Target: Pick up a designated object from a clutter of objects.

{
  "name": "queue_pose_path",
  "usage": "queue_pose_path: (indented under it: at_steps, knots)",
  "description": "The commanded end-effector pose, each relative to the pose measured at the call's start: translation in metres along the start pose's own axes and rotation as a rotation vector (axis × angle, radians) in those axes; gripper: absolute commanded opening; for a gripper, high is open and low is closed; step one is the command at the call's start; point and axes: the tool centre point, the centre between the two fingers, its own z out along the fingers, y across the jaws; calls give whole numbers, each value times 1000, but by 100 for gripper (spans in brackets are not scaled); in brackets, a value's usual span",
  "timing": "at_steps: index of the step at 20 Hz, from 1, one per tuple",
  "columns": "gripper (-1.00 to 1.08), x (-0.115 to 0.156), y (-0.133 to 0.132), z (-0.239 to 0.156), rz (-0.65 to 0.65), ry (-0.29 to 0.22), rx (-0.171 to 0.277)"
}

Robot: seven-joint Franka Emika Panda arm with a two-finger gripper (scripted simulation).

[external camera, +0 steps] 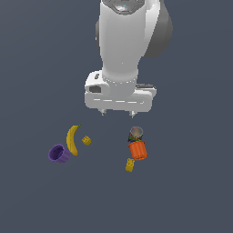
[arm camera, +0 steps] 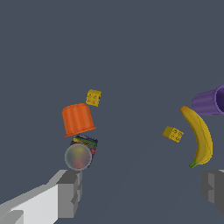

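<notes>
The designated object, a small mustard-yellow, slightly elongated block with dark dots [external camera: 130, 165], lies just in front of the orange ribbed cup [external camera: 138, 150]. In the wrist view the block [arm camera: 93, 97] sits above and to the right of the cup [arm camera: 78, 119]. The greyish multicoloured can [external camera: 136, 134] touches the cup's other side. My gripper [external camera: 118, 113] hangs open and empty well above the clutter, and the wrist view shows the gripper [arm camera: 142, 190] with its two fingers wide apart.
A squarer yellow cube [external camera: 86, 140] lies next to the yellow banana [external camera: 72, 140], with the purple cup [external camera: 58, 153] on its side at the exterior view's left. They also show in the wrist view: cube [arm camera: 173, 134], banana [arm camera: 199, 136], purple cup [arm camera: 211, 101].
</notes>
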Motion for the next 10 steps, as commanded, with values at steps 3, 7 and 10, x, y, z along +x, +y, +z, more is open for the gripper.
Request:
queue_pose_path:
  at_steps: [3,7,10]
  knots:
    - [100,23,-12,31,38,-1,6]
    - [100,42,-25,65,77,-2,11]
    - [100,56,-34,92,106,-2,14]
